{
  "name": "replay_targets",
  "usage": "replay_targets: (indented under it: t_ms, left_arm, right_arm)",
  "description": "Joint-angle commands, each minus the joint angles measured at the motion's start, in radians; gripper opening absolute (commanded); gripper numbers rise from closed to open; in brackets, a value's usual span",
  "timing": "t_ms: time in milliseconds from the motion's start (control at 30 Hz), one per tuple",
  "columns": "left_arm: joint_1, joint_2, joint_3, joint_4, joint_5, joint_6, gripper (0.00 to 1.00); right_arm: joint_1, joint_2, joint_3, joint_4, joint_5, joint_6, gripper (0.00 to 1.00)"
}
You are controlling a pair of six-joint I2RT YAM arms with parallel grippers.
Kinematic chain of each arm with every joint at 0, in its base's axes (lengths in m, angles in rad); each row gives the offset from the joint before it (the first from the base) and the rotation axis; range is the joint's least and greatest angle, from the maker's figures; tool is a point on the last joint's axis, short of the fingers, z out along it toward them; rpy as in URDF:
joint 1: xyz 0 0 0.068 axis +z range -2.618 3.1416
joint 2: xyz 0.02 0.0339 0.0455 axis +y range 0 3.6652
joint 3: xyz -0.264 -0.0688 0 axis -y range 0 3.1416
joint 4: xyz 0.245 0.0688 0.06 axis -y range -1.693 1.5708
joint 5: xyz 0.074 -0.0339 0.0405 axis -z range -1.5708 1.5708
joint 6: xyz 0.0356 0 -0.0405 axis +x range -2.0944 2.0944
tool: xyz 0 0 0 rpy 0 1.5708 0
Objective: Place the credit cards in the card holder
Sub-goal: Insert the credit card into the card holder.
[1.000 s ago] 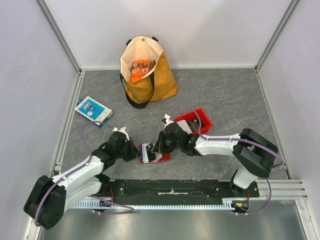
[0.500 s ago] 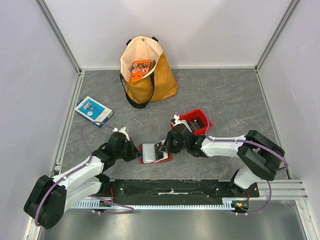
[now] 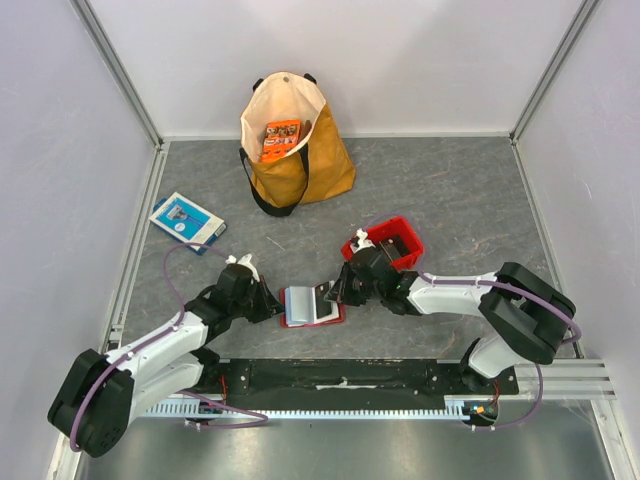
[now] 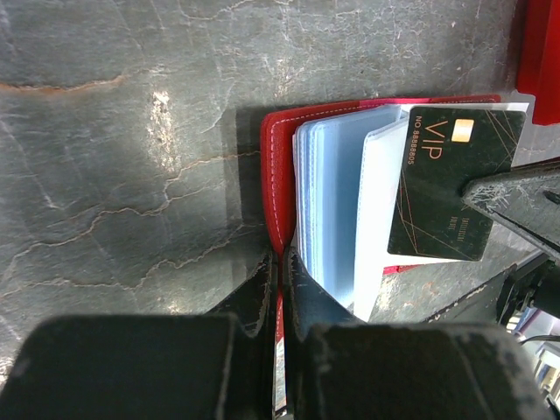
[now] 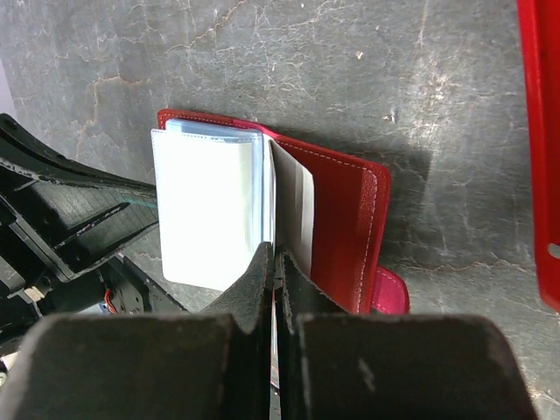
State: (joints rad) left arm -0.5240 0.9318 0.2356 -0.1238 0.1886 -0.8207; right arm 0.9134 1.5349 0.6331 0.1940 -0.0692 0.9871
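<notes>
Close to the near edge of the table (image 3: 450,200), a little left of its middle, the red card holder (image 4: 278,166) lay open with its clear pockets fanned upward. The left gripper (image 4: 280,267) was clenched on the holder's red cover at its left edge. Facing it from the right, the right gripper (image 5: 274,258) was clamped tight on a dark credit card (image 4: 451,179) marked VIP, held over the holder's right half; whether the card touched the pockets could not be told. Just behind the right gripper sat a red bin (image 3: 385,240). A blue-and-white flat box (image 3: 187,220) lay near the left edge. At the far edge stood a mustard tote bag (image 3: 300,165) with an orange packet (image 3: 281,139) inside.
</notes>
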Motion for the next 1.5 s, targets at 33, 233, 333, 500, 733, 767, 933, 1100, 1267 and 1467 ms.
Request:
replay_targets:
  t_ms: [33, 233, 333, 500, 733, 767, 933, 1100, 1267, 1467]
  left_arm:
    - [-0.001, 0.01, -0.007, 0.021, 0.023, 0.028, 0.02]
    - [-0.001, 0.021, -0.004, 0.027, 0.029, 0.029, 0.02]
    - [-0.001, 0.025, -0.005, 0.03, 0.034, 0.029, 0.02]
    - [-0.002, 0.047, -0.005, 0.039, 0.038, 0.028, 0.02]
    - [-0.001, 0.038, 0.002, 0.024, 0.028, 0.028, 0.02]
    - [-0.002, 0.033, 0.002, 0.023, 0.026, 0.026, 0.02]
    - [-0.002, 0.013, 0.014, 0.012, 0.029, 0.026, 0.02]
    - [-0.002, 0.001, 0.025, 0.009, 0.046, 0.026, 0.02]
    - [-0.004, -0.022, 0.034, 0.01, 0.072, 0.009, 0.02]
    - [-0.002, -0.071, 0.045, 0.004, 0.092, -0.021, 0.02]
  right_arm:
    - [-0.005, 0.013, -0.027, 0.074, -0.018, 0.024, 0.0]
    - [-0.005, 0.063, -0.053, 0.206, -0.079, 0.071, 0.0]
    - [-0.005, 0.08, -0.07, 0.255, -0.095, 0.09, 0.0]
    - [-0.002, 0.105, -0.099, 0.351, -0.13, 0.134, 0.0]
    - [0.001, -0.053, -0.064, 0.135, -0.009, 0.069, 0.0]
    - [0.001, -0.088, -0.032, 0.048, 0.032, 0.033, 0.0]
    - [0.002, -0.205, 0.075, -0.134, 0.149, -0.05, 0.0]
    - [0.039, -0.185, 0.152, -0.192, 0.204, -0.091, 0.0]
    - [0.131, -0.115, 0.226, -0.26, 0.301, -0.085, 0.0]
    - [0.211, -0.049, 0.313, -0.314, 0.416, -0.082, 0.0]
